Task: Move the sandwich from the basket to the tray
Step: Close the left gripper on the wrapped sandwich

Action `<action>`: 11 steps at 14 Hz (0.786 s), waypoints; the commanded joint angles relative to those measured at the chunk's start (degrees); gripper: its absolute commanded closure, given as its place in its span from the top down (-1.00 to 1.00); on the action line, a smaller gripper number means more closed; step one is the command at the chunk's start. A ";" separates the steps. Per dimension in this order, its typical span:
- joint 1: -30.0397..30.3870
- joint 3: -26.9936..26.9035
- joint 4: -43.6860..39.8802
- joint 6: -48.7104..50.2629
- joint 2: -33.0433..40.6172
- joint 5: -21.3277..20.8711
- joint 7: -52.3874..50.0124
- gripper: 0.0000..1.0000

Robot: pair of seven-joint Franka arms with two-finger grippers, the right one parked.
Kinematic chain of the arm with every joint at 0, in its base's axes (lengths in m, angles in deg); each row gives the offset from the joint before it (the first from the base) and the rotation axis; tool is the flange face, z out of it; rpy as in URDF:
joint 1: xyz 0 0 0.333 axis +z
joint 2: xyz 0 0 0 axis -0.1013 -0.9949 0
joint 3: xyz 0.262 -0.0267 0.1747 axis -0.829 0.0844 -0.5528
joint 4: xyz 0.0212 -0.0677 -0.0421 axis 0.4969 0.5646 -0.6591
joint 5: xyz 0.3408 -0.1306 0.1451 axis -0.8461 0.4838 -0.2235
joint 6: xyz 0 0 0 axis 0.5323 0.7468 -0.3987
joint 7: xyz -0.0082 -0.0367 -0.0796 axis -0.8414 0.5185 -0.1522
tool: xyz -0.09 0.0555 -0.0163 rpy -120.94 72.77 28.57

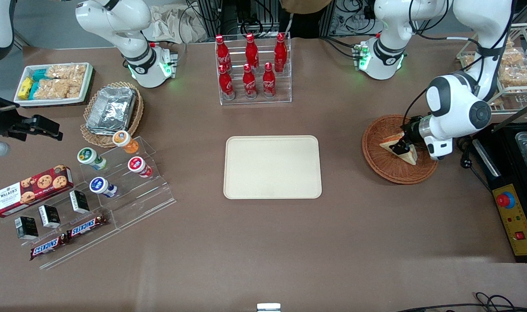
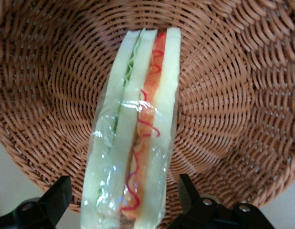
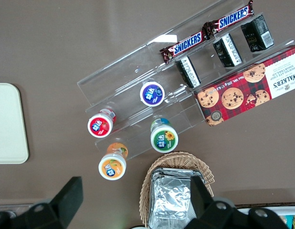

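Cola bottles: 6, held upright in a clear rack.
Foil containers: stacked in a tan wicker basket.
Yogurt cups: 4, set on clear steps.
Snickers bars: 2, laid beside a cookie box.

A robotics lab: shop goods staged on a brown table, cables above.

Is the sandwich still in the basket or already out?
In. The sandwich lies in the basket, wicker showing all round it; the open end effector straddles it, fingers not touching.
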 commanded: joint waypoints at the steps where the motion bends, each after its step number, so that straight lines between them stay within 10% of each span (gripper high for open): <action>1: 0.29 0.14 -0.03 -1.42 -0.86 0.51 -0.15 0.99; 4: 0.29 0.14 -0.12 -1.94 -1.48 0.34 -0.06 0.85; 7: 0.29 -0.65 -0.30 -2.03 -1.48 0.25 0.38 -0.11; 11: 0.29 -0.65 -0.73 -1.51 -1.04 0.33 0.47 -0.37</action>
